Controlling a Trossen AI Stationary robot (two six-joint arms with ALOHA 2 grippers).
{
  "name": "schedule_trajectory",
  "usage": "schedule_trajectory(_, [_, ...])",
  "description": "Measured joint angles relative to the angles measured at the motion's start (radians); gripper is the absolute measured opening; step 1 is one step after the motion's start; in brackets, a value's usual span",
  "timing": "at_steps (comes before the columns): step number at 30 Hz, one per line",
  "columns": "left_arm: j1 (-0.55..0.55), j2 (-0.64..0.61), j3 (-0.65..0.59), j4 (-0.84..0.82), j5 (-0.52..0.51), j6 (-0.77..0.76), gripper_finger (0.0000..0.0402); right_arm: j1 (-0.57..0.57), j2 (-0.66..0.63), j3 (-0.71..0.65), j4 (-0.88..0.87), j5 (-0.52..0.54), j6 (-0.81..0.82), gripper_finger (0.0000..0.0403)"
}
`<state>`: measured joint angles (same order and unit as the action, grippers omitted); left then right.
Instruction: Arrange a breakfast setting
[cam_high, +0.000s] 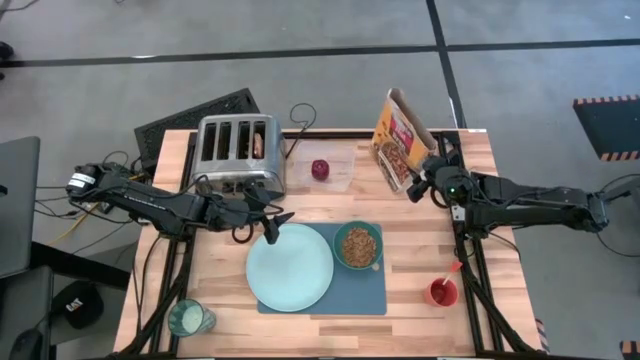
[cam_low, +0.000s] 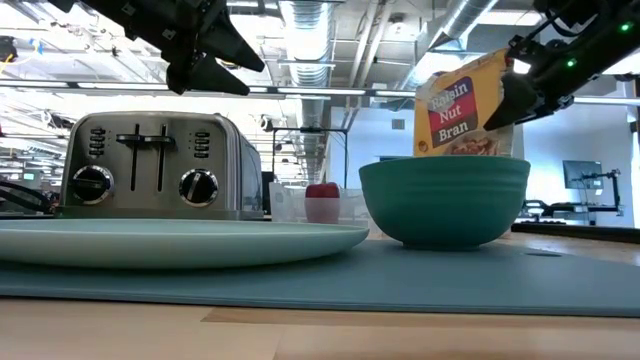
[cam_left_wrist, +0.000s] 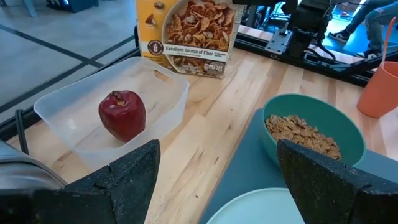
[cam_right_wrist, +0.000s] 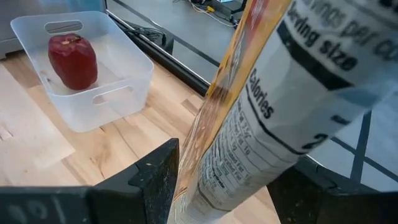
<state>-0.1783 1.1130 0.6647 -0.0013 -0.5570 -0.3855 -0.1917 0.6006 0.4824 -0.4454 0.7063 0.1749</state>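
The left gripper (cam_left_wrist: 217, 180) had its jaws spread wide above the wooden worktop (cam_left_wrist: 217, 118). Beyond them a red fruit (cam_left_wrist: 122, 114) sat in a clear plastic tub (cam_left_wrist: 56, 102). A green bowl (cam_left_wrist: 345, 127) holding cereal rested on the blue mat (cam_left_wrist: 245, 165), near the pale plate (cam_left_wrist: 261, 208). A cereal box (cam_left_wrist: 186, 34) stood farther off, and a red cup (cam_left_wrist: 384, 93) showed at the edge.

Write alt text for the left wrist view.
The left gripper hangs open over a wooden table, facing a red apple in a clear bin, a cereal box, and a green bowl of cereal on a blue mat.
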Motion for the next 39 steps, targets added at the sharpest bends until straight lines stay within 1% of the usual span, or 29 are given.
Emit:
schedule_trajectory(8, [0.000,0.000,0.000,0.000,0.000,0.000,0.0306,0.000,0.000,0.001,-0.087,-0.004,0.032,0.0249])
schedule_trajectory(12, [0.000,0.000,0.000,0.000,0.000,0.001,0.0306,0.001,0.000,0.035,-0.150,-0.058,0.058,0.0249])
schedule_trajectory(17, [0.000,0.000,0.000,-0.001,0.000,0.001,0.0306,0.022,0.000,0.069,-0.161,-0.129,0.087,0.0249])
schedule_trajectory(25, [0.000,0.000,0.000,-0.001,0.001,0.001,0.0306,0.063,0.000,0.102,-0.206,-0.130,0.114,0.0249])
schedule_trajectory(32, [0.000,0.000,0.000,-0.001,0.001,0.001,0.0306,0.063,0.000,0.160,-0.283,-0.134,0.146,0.0249])
schedule_trajectory(39, [0.000,0.000,0.000,-0.002,0.019,0.002,0.0306,0.067,0.000,0.233,-0.435,-0.278,0.247,0.0249])
